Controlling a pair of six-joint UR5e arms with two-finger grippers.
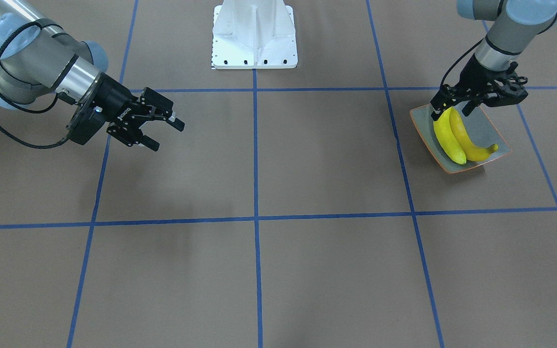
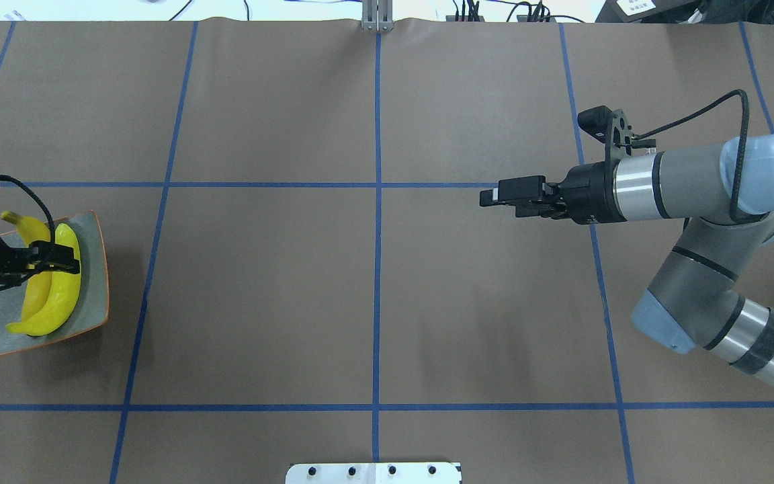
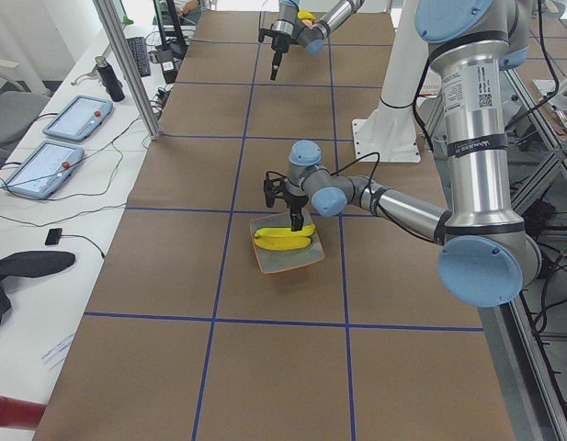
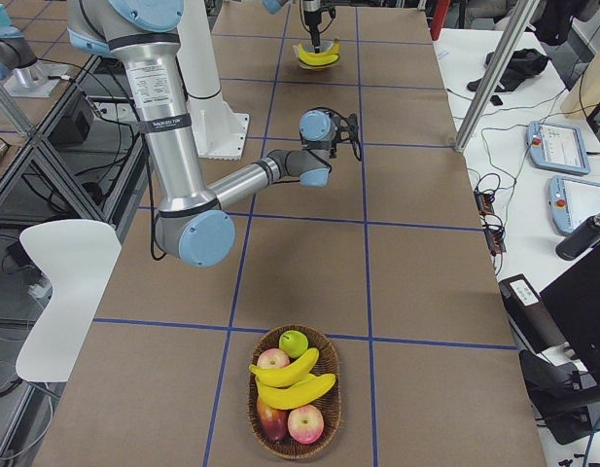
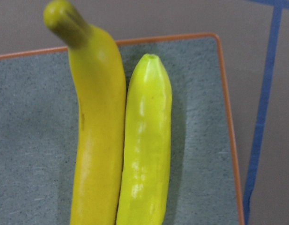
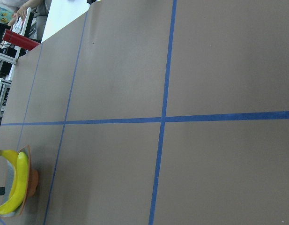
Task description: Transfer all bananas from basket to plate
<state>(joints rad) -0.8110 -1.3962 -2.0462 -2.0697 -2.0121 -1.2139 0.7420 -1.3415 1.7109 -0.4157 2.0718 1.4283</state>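
Note:
Two yellow bananas (image 1: 457, 140) lie side by side on the grey-green plate (image 1: 493, 130) with the orange rim, and fill the left wrist view (image 5: 121, 150). My left gripper (image 1: 451, 113) hangs over the bananas with its jaws open astride them. It also shows in the overhead view (image 2: 70, 261). My right gripper (image 1: 165, 133) is open and empty, held above the bare table far from the plate. Two more bananas (image 4: 295, 381) lie in the wicker basket (image 4: 334, 394) at the table's right end.
The basket also holds red apples (image 4: 304, 423) and a green apple (image 4: 294, 341). The white robot base (image 1: 254, 36) stands at the table's middle edge. Blue tape lines cross the brown table top.

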